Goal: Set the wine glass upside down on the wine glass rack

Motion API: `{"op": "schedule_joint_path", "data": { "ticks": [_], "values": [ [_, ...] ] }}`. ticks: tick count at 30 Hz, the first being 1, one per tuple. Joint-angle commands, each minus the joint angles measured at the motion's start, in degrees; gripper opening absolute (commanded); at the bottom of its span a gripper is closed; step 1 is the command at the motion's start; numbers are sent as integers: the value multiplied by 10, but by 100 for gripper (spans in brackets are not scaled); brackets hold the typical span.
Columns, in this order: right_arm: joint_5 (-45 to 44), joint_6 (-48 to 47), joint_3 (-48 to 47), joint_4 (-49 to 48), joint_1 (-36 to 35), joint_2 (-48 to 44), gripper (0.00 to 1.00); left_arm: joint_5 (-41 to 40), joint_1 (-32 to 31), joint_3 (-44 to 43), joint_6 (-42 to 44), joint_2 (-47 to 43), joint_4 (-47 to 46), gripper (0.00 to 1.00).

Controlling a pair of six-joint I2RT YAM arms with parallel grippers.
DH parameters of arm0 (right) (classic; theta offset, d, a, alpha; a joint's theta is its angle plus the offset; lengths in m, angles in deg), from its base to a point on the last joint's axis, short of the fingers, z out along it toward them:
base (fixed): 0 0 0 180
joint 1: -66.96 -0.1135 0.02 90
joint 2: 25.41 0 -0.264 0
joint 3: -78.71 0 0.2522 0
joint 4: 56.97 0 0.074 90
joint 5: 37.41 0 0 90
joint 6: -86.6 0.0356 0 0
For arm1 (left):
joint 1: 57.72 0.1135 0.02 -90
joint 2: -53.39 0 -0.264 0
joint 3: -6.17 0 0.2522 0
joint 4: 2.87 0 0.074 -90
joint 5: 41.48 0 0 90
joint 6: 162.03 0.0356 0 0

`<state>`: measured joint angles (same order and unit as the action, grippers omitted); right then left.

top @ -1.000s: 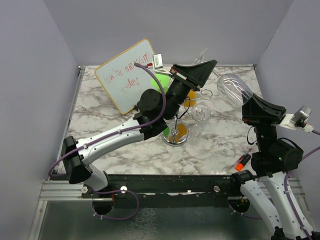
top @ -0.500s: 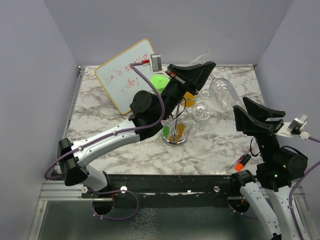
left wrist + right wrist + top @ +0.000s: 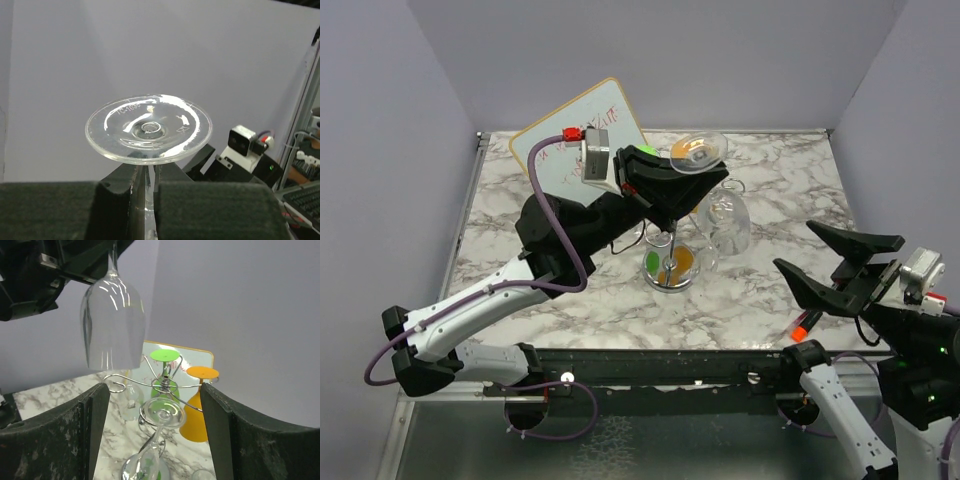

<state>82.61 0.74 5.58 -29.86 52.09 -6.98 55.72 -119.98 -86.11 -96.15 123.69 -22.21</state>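
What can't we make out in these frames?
Left wrist: wine glass bowl, hidden under the left gripper; only its foot shows.
Top: whiteboard writing, partly behind the left arm, too small to read.
Top: orange marker, partly behind the right gripper.
Right wrist: rack base, cut off by the bottom edge.

Foot of the wine glass (image 3: 148, 128): small embossed marking near the rim, starts something like "IC-10", the rest too faint to read. Whiteboard (image 3: 560, 125): traces of red handwriting, mostly covered, not legible. No other readable text, labels or numbers.
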Motion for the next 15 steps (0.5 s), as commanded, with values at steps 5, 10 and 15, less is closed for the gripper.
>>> {"op": "schedule_joint_path", "data": {
  "ticks": [5, 10, 15],
  "values": [
    [164, 76, -25, -41, 1, 81, 78, 167, -1, -12, 59, -10, 145, 0],
    [208, 149, -18, -102, 1, 130, 71, 224, -1, -8, 62, -3, 161, 0],
    [238, 199, 2, -145, 1, 159, 56, 237, -1, -8, 62, 10, 161, 0]
  ]
}}
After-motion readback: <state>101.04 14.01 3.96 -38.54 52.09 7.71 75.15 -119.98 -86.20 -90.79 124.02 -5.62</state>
